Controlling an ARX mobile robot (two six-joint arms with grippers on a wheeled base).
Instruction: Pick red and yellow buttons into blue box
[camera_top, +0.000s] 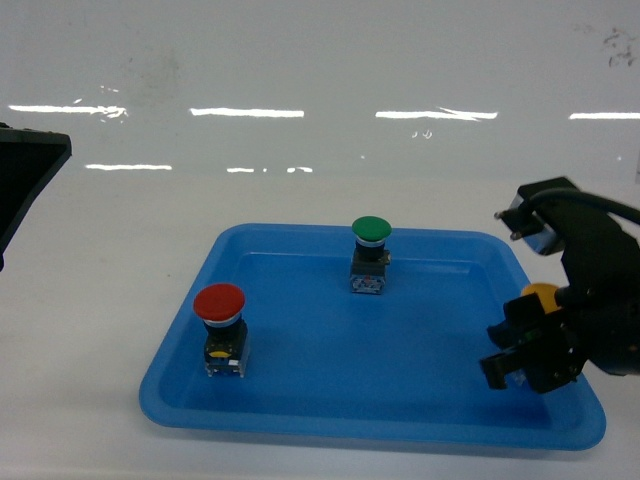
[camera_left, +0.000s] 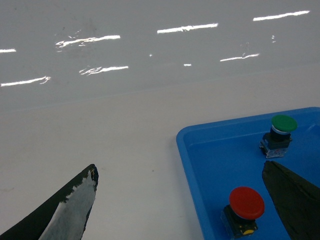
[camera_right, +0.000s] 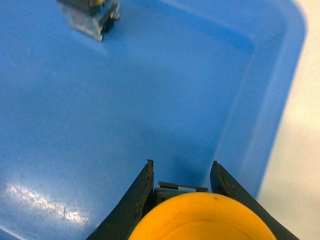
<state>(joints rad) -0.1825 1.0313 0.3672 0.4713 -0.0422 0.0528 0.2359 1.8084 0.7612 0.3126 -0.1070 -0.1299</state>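
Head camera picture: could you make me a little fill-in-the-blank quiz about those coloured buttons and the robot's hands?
1. The right hand is closed around the button with the ____ cap.
2. The red button stands in the shallow blue tray near its ____ edge.
3. The button nearest the tray's far rim has a ____ cap.
4. The left hand, seen from its wrist camera, holds ____.

Missing words: yellow; left; green; nothing

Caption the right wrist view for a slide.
Right gripper fingers flank the yellow button over the blue tray.
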